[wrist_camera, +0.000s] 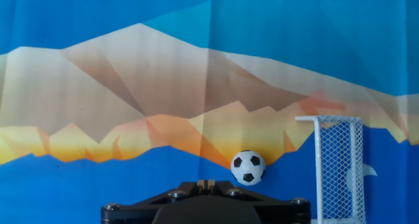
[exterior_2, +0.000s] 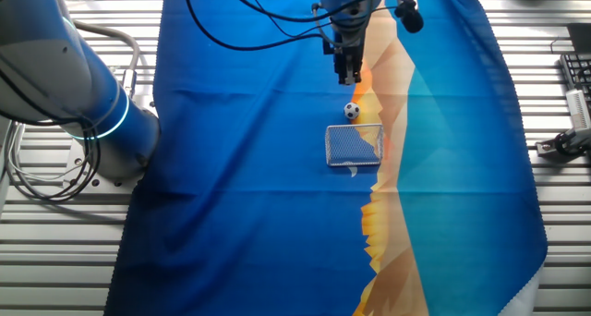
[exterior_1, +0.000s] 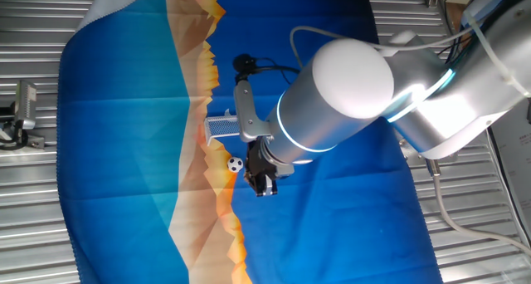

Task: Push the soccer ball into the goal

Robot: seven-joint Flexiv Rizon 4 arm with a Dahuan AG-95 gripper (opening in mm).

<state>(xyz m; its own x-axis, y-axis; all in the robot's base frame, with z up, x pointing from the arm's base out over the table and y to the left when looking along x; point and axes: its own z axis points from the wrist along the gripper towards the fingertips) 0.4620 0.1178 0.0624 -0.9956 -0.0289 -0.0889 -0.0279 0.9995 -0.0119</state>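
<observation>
The soccer ball (wrist_camera: 248,167) is a tiny white ball with black patches, lying on the blue cloth at the foot of the printed orange ridge. The goal (wrist_camera: 339,168), white frame with pale netting, stands a little to its right in the hand view. In the other fixed view the ball (exterior_2: 352,111) lies between my gripper (exterior_2: 349,74) and the goal (exterior_2: 355,145), a short gap from each. My gripper (wrist_camera: 207,183) is shut and empty, its tips just left of and behind the ball. In one fixed view the ball (exterior_1: 236,164) lies beside the gripper (exterior_1: 265,184), with the goal (exterior_1: 222,126) partly hidden by the arm.
A blue cloth (exterior_2: 240,122) with a printed mountain pattern covers the slatted metal table (exterior_2: 83,251). The arm's base (exterior_2: 65,85) stands at the left in the other fixed view. Small metal fixtures (exterior_1: 21,114) sit off the cloth's edge.
</observation>
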